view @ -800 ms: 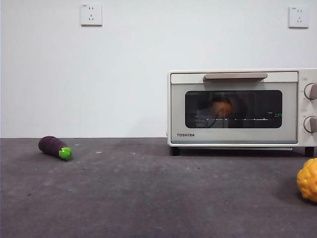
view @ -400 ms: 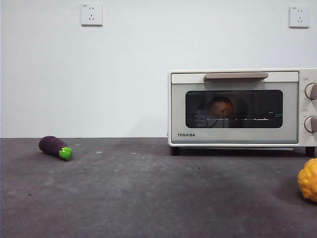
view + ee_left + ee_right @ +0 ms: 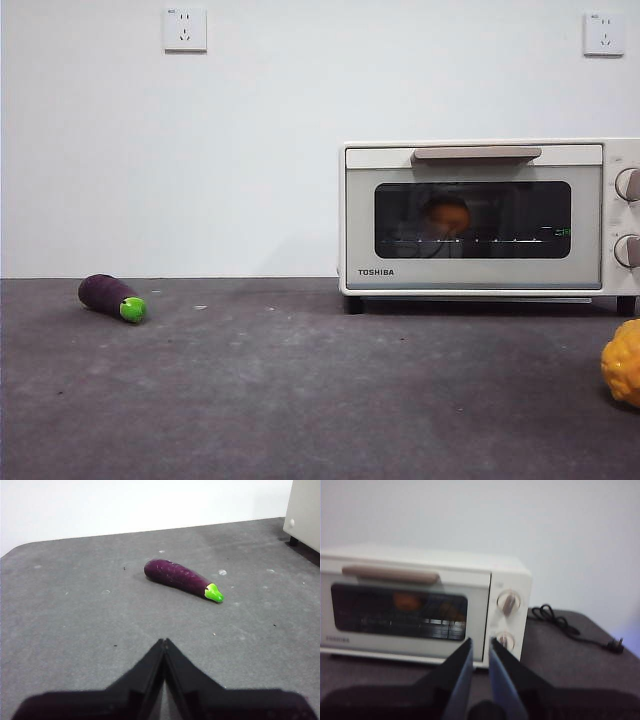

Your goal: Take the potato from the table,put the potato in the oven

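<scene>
A: We start with the oven [image 3: 480, 218]: its door is shut, and through the glass we see the potato [image 3: 446, 214] sitting on the rack inside.

B: So little is left, we judge. The risk is a stray arm nudging the oven or its handle [image 3: 476, 154] and popping the door.

A: Our right gripper [image 3: 480, 652] faces the knobs, jaws slightly parted and empty. Our left gripper [image 3: 164, 645] is closed on nothing, near the eggplant [image 3: 181, 578] on the table [image 3: 300, 400].

cream-white oven [image 3: 480, 275] — dark glass; orange-brown potato [image 3: 446, 215]; mottled grey table [image 3: 300, 400]; purple, green-tipped eggplant [image 3: 110, 296].
</scene>
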